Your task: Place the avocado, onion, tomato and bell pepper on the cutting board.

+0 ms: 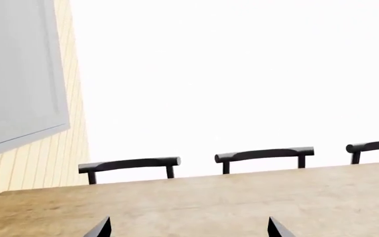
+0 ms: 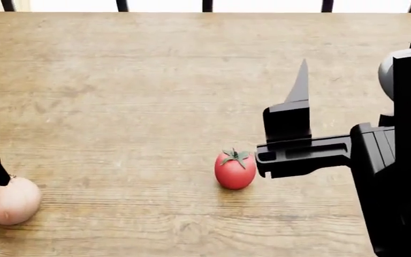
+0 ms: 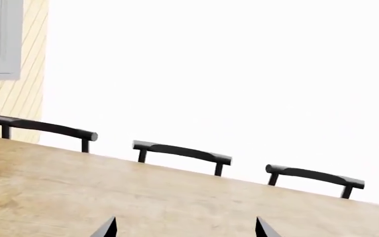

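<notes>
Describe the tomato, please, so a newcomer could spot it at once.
On the wooden table, look just beside the right gripper, near the front edge. The tomato is round, glossy red with a green leafy top, unlike the pale tan onion far left.

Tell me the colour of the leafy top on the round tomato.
Green, a star-shaped calyx on the glossy red tomato; the head view shows it best.

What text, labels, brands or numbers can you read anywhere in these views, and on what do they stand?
None: no view shows a word, number, label or sign.
Tomato and onion: bare skins, no sticker.
Wooden table: grain only.
Right tool and left tool: plain black, no marking.
Chair backs and the grey wall panel: blank.
</notes>
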You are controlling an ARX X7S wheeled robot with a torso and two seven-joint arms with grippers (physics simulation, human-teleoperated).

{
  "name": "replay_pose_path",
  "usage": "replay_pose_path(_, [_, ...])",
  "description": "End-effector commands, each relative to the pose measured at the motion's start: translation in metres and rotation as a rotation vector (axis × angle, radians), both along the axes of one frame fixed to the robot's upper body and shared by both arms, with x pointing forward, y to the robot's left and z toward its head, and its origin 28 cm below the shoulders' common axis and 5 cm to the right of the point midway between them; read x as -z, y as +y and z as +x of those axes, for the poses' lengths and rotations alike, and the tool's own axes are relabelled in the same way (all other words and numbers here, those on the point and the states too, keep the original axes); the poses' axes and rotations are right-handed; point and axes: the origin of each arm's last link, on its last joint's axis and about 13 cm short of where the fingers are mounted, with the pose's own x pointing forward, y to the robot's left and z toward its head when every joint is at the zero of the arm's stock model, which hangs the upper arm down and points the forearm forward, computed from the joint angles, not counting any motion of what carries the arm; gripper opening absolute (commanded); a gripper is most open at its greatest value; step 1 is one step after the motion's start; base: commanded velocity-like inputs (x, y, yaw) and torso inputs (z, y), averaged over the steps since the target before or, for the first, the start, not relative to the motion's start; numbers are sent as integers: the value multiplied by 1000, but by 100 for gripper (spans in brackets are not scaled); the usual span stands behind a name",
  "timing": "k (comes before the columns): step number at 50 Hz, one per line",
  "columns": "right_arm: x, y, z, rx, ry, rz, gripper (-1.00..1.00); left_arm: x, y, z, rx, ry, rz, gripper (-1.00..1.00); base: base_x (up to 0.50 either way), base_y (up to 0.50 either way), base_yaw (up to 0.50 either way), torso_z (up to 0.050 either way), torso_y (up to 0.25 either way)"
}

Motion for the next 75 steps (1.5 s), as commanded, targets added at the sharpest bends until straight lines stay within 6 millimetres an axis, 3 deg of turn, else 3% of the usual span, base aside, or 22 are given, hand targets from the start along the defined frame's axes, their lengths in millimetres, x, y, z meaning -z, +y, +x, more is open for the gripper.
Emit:
replay_pose_path(1, [-9, 10, 4, -97, 41, 16, 100, -4, -2, 0, 39, -19, -33, 100, 0, 0, 0, 0, 0])
replay_pose_path(9, [-16, 26, 23, -216, 188, 20, 100, -4, -1, 2, 46, -26, -35, 100, 0, 0, 0, 0, 0])
replay_pose_path(15, [-10, 33, 50, -240, 245, 40, 100, -4, 1, 4, 43, -25, -35, 100, 0, 0, 0, 0, 0])
replay_pose_path(39, [51, 43, 117, -165, 408, 25, 100, -2, 7, -4, 38, -5, -35, 100, 0, 0, 0, 0, 0])
replay_pose_path(66, [91, 52, 114, -183, 519, 3, 100, 1, 5, -6, 41, 3, -39, 100, 0, 0, 0, 0, 0])
replay_pose_path(75, [101, 59, 122, -201, 540, -12, 100, 1, 4, -5, 49, 6, -40, 100, 0, 0, 0, 0, 0])
